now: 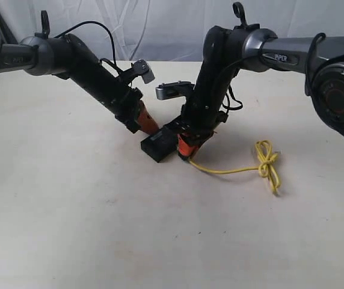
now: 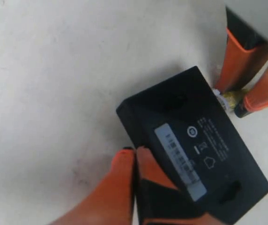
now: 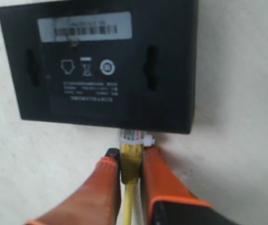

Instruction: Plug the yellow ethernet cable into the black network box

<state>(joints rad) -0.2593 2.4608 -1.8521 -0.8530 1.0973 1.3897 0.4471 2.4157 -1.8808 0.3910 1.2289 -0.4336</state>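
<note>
The black network box lies flat on the table, its grey label facing up. My right gripper is shut on the yellow ethernet cable just behind its clear plug. The plug's tip meets the box's side wall; how deep it sits I cannot tell. The cord trails right to a small looped bundle. My left gripper is shut, its fingers pressed together against the box's opposite side. The right gripper and left gripper flank the box.
A pale table with a white curtain behind it. Both black arms slant down toward the middle, with black wires looping off them. A round black arm joint sits at the upper right edge.
</note>
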